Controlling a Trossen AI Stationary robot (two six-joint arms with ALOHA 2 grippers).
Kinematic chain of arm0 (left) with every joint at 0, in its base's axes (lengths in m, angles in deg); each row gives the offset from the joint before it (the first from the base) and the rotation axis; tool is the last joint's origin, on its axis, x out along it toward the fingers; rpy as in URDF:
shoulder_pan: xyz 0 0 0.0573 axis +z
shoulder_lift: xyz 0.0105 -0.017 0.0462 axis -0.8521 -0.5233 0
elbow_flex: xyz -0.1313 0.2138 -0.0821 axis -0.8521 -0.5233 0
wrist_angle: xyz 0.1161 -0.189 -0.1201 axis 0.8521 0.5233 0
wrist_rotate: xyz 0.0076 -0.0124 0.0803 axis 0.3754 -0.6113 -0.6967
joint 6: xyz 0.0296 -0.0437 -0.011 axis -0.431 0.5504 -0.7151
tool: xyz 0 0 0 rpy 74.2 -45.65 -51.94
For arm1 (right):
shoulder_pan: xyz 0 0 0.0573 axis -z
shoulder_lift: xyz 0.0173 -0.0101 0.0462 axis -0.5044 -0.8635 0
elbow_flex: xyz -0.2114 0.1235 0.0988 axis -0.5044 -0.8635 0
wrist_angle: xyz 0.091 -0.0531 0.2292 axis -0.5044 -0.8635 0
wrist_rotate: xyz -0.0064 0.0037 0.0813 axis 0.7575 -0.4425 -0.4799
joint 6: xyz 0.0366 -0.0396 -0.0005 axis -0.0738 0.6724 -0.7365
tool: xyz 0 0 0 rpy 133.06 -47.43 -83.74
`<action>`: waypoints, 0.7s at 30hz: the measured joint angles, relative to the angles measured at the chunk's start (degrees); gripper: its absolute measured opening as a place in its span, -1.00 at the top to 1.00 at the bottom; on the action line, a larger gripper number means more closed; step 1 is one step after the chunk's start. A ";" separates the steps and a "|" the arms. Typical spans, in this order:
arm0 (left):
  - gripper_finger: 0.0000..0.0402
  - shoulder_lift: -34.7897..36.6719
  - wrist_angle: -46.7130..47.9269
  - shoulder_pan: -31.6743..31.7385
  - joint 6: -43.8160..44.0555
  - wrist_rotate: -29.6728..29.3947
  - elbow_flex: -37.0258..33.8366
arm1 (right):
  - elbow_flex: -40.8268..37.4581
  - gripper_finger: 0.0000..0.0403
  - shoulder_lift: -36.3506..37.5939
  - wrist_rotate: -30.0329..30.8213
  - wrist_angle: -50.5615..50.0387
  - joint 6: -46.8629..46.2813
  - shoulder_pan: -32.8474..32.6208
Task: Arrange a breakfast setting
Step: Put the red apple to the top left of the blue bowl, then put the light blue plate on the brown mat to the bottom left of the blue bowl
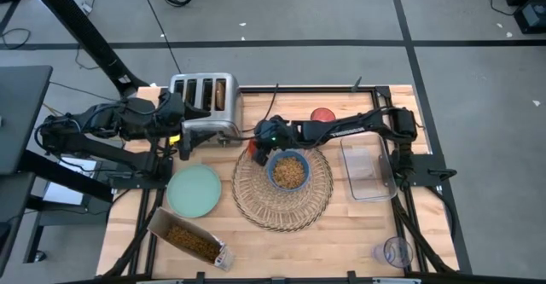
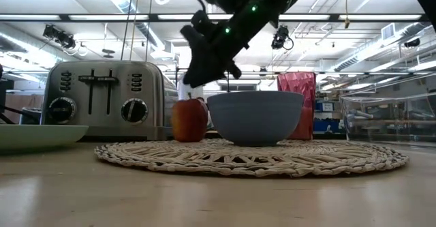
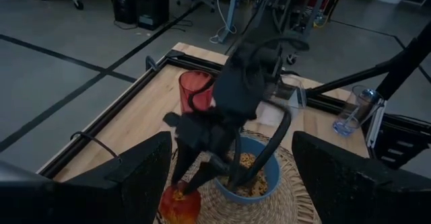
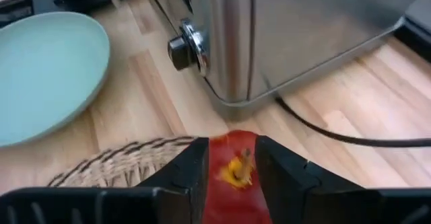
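Observation:
The round wicker placemat [image 1: 281,200] lies at the table's middle with the blue bowl [image 1: 288,171] of cereal on it. My right gripper [image 1: 258,147] is opening just above the small red fruit [image 2: 189,120] at the mat's far left rim, beside the bowl [image 2: 255,116]. My left gripper [image 1: 186,139] is open and empty in front of the toaster. The pale green plate [image 1: 194,190] lies left of the mat. The red cup [image 1: 322,115] stands at the far edge. A toast slice [image 1: 221,93] sticks up from a toaster slot. The spoon is out of view. My right gripper has its two fingers just over the fruit's top, one on each side of the stem. The fingers come from above, slanting down from the table's right. The fruit stands upright with its bottom [image 2: 189,138] down at the mat's rim.
The silver toaster [image 1: 205,105] stands just behind the fruit, its cord on the table. A clear tray [image 1: 367,171] lies right of the mat. A cereal box [image 1: 188,241] lies at the near left and a clear cup [image 1: 394,252] stands at the near right.

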 joint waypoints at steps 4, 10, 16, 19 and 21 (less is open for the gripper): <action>-0.56 -0.02 0.16 0.00 -0.16 0.00 0.00 | 0.00 0.36 2.76 -0.14 0.11 0.21 0.00; -0.56 -0.07 1.64 -0.64 0.05 5.65 0.00 | 0.00 0.35 9.42 -0.26 0.66 5.36 -0.72; -0.56 -0.37 -0.62 -7.42 1.45 8.49 0.03 | 0.01 0.35 16.86 -0.01 0.64 13.12 -4.60; -0.56 -0.66 2.03 -9.10 4.84 7.83 0.04 | 0.07 0.36 19.31 5.60 -1.54 12.08 -6.26; -0.56 -1.10 3.27 -9.48 7.58 7.18 0.04 | 0.06 0.36 20.35 8.97 -4.64 10.85 -6.61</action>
